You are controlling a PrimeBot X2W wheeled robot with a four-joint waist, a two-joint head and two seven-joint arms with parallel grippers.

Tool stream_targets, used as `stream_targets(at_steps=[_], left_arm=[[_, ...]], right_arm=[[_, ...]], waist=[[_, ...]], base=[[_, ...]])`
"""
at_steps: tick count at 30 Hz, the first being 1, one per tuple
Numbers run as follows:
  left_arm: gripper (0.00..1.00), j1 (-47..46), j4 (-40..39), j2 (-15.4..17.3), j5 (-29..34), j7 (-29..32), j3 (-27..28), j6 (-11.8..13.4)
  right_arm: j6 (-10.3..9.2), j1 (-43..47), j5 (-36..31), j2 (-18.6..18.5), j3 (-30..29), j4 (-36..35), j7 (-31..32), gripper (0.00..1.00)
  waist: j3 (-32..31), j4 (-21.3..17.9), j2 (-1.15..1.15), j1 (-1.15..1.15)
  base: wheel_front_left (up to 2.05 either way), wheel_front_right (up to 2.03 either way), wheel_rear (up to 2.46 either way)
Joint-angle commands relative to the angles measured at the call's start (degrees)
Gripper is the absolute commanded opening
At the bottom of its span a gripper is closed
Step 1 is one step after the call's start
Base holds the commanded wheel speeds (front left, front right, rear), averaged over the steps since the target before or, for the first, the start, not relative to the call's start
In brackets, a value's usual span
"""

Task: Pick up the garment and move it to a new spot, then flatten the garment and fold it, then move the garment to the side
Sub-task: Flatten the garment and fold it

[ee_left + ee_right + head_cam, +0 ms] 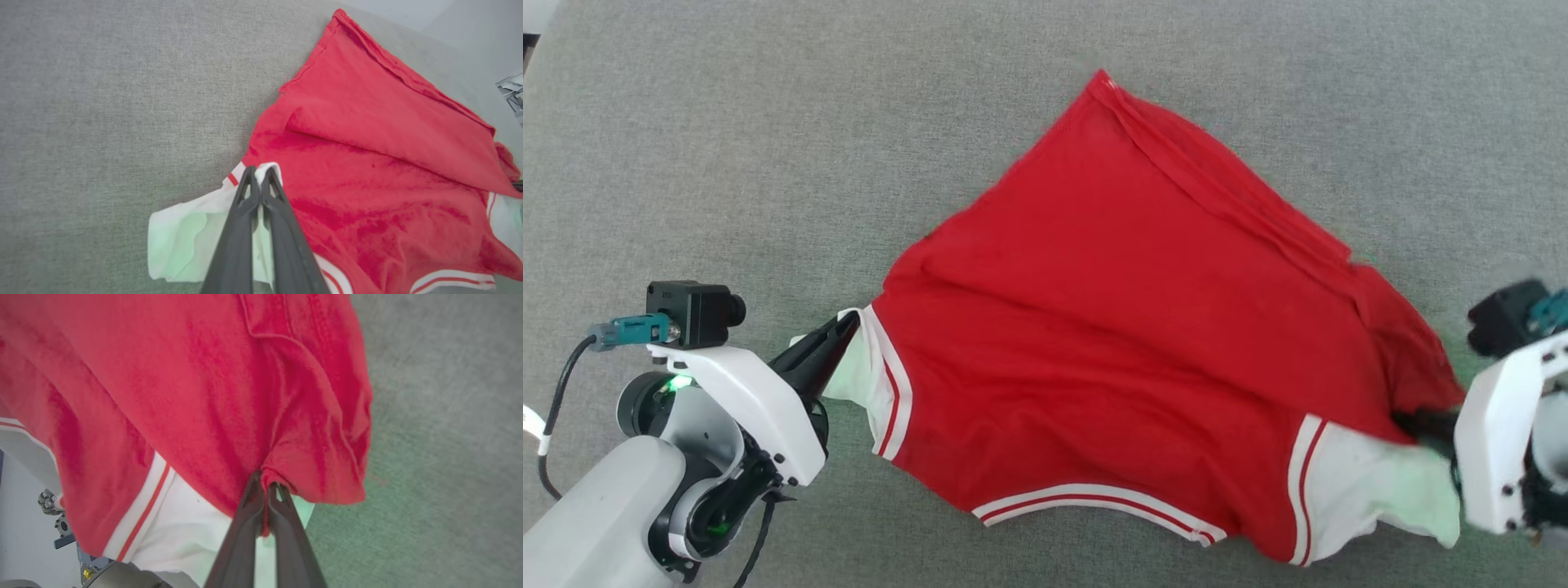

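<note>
The red T-shirt (1111, 327) lay across the middle of the head view, stretched between the two arms over a grey woven surface (727, 147); one hem corner pointed to the top centre of the frame, and a curved band of striped trim (1094, 496) sat near the bottom edge. The left gripper (843, 335), at the lower left of that view, was clenched on the shirt; in the left wrist view its dark fingers (241, 228) met at the tips, pinching white cloth beside the red-striped seam of one white sleeve (184, 241). The right gripper (264, 486), at the lower right of the head view, was likewise clamped on a gathered bunch of red cloth just above the other sleeve (1380, 490).

By the look of it the task was in its early part: the shirt had been seized by one sleeve and by the red cloth near the other and was being carried or drawn out flat; the flattening looked half done, since a long doubled ridge ran down the upper right side and the right edge was crumpled; folding and setting aside were all left to do.

The cloth was thin, limp jersey, creasing in soft shallow waves; the sleeves hung slack and faintly green-tinted, perhaps from the grippers' lights; the surface was matte and coarse-grained, like felted upholstery.
</note>
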Motion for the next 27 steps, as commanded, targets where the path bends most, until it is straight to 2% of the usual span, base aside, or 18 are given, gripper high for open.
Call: stream_targets(at_steps=[1, 3, 5, 6, 7, 12, 14, 22, 27], left_arm=[[0.0, 0.7, -0.3, 0.2, 0.0, -0.4, 0.2, 0.4], [0.0, 1.0, -0.6, 0.3, -0.2, -0.5, 0.4, 0.3], [0.0, 0.9, -0.7, 0.2, -0.4, -0.7, 0.5, 0.4], [0.0, 0.9, -0.7, 0.1, -0.4, -0.8, 0.5, 0.4], [0.0, 0.9, -0.7, 0.0, -0.5, -0.8, 0.6, 0.4], [0.0, 1.1, -0.8, 0.1, -0.6, -1.0, 0.6, 0.2], [0.0, 1.2, -0.9, 0.1, -0.7, -1.0, 0.6, 0.2], [0.0, 0.6, -1.5, -0.3, -0.7, -0.9, 0.4, 0.4], [0.0, -0.6, -1.7, -1.2, -0.2, -0.6, -0.2, 0.0]], right_arm=[[-0.02, 1.4, -0.9, 1.2, -0.4, 0.1, -0.8, 0.0], [-0.02, 2.8, -2.6, 2.9, -0.9, 1.3, -3.2, 0.0], [-0.03, 3.1, -4.1, 4.6, -0.5, 3.7, -6.7, 0.32], [-0.03, 3.1, -4.6, 4.9, 0.1, 4.8, -8.3, 0.54], [-0.04, 2.8, -5.6, 5.0, 0.2, 5.9, -10.1, 1.0], [-0.17, 2.3, -5.8, 3.9, -0.6, 6.1, -13.6, 1.0], [-0.16, 3.0, -6.2, 3.4, -2.6, 3.9, -13.9, 1.0], [-0.02, 2.8, -5.9, 5.2, -10.1, -10.0, -11.2, 1.0], [-0.02, -2.9, -7.3, 5.5, -9.0, -12.8, -11.9, 1.0]], waist=[[0.0, 0.0, 0.0, 0.0], [0.0, -0.1, 0.0, 0.0], [0.1, -0.1, 0.0, 0.0], [0.2, -0.1, 0.0, 0.0], [0.2, -0.1, 0.0, 0.0], [0.3, -0.1, 0.0, 0.0], [0.2, 0.0, 0.0, 0.0], [0.8, 1.1, 0.0, 0.0], [1.6, 2.9, 0.0, 0.0]], base=[[0.0, 0.0, 0.0], [0.0, 0.0, 0.0], [0.0, 0.0, 0.0], [0.0, 0.0, 0.0], [0.0, 0.0, 0.0], [0.0, 0.0, 0.0], [0.0, 0.0, 0.0], [0.0, 0.0, 0.0], [0.0, 0.0, 0.0]])
